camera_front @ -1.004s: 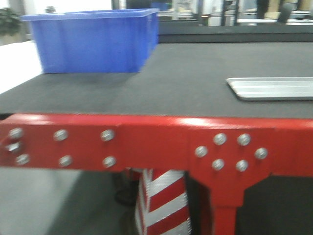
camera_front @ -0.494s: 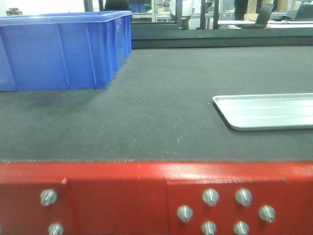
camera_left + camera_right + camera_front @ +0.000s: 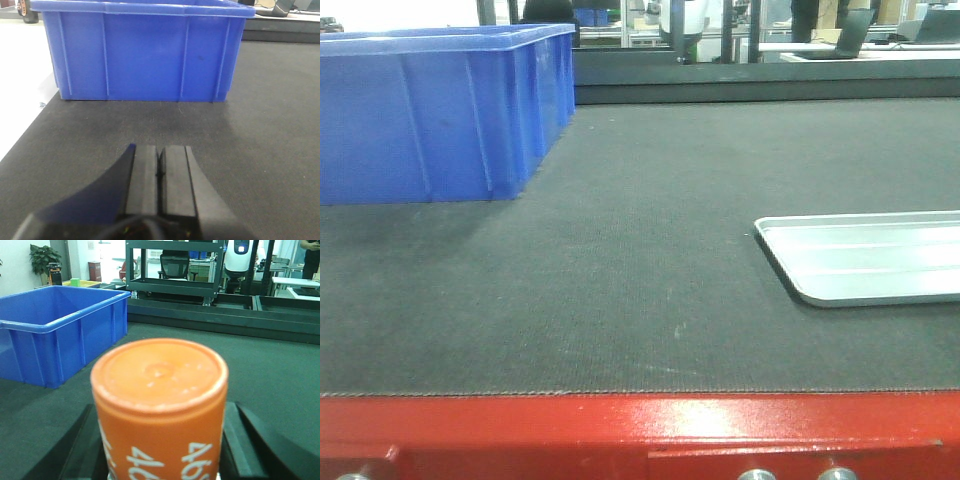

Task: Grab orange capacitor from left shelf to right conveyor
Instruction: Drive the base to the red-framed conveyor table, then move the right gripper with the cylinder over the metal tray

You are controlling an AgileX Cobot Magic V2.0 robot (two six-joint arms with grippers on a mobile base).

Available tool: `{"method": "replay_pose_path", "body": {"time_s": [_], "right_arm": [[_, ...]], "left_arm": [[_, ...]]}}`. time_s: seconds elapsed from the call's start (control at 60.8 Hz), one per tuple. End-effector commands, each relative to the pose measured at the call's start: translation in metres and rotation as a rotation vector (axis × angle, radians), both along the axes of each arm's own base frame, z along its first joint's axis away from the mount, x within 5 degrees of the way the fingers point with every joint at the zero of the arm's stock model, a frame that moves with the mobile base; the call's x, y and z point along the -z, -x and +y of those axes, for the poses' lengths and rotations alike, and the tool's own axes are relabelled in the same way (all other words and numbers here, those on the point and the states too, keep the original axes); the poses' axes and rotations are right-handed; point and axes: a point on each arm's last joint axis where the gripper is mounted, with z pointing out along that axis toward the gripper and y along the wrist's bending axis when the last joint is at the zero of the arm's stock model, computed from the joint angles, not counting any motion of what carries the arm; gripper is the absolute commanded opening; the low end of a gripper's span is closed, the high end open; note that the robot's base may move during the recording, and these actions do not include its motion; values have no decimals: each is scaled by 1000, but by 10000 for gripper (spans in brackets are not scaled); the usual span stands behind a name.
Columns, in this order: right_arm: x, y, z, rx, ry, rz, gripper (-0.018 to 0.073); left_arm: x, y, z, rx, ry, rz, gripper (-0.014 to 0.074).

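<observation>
In the right wrist view the orange capacitor (image 3: pixel 159 375) fills the foreground, upright, with white digits on its side. My right gripper (image 3: pixel 162 412) is shut on it, one black finger on each side. It hangs above the right conveyor (image 3: pixel 270 375), a dark grey belt with a glossy red front frame (image 3: pixel 620 430). My left gripper (image 3: pixel 159 150) is shut with nothing between its pads, low over the belt (image 3: pixel 260 115) and facing a blue crate. Neither arm shows in the front view. The left shelf is out of view.
A blue plastic crate (image 3: pixel 430 110) stands on the belt at the far left, close ahead of the left gripper (image 3: pixel 145 50). A shallow silver tray (image 3: pixel 870 255) lies at the right. A dark metal rack (image 3: pixel 175 267) stands behind the belt.
The front view has closed in on the conveyor. The red frame has sunk to the bottom edge, and the crate and tray look larger and nearer.
</observation>
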Motion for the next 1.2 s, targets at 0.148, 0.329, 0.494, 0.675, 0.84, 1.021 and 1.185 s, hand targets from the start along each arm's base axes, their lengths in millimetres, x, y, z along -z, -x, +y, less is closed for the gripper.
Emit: {"method": "replay_pose_path", "body": {"time_s": [0.148, 0.329, 0.494, 0.675, 0.84, 1.021, 1.185], "right_arm": [[-16, 0, 0, 5, -10, -107, 97], [-16, 0, 0, 5, -10, -107, 97], [-16, 0, 0, 5, -10, -107, 97], [-16, 0, 0, 5, -10, -108, 97], [-16, 0, 0, 5, -9, -100, 97], [-14, -16, 4, 4, 6, -45, 97], [-21, -62, 18, -3, 30, 44, 97]], "left_arm": [[-10, 1, 1, -5, 17, -99, -127], [-10, 1, 1, -5, 17, -99, -127], [-10, 1, 1, -5, 17, -99, -127], [-10, 1, 1, -5, 17, -99, -127], [-10, 1, 1, -5, 17, -99, -127], [-10, 1, 1, -5, 17, -99, -127], [-10, 1, 1, -5, 17, -99, -127]]}}
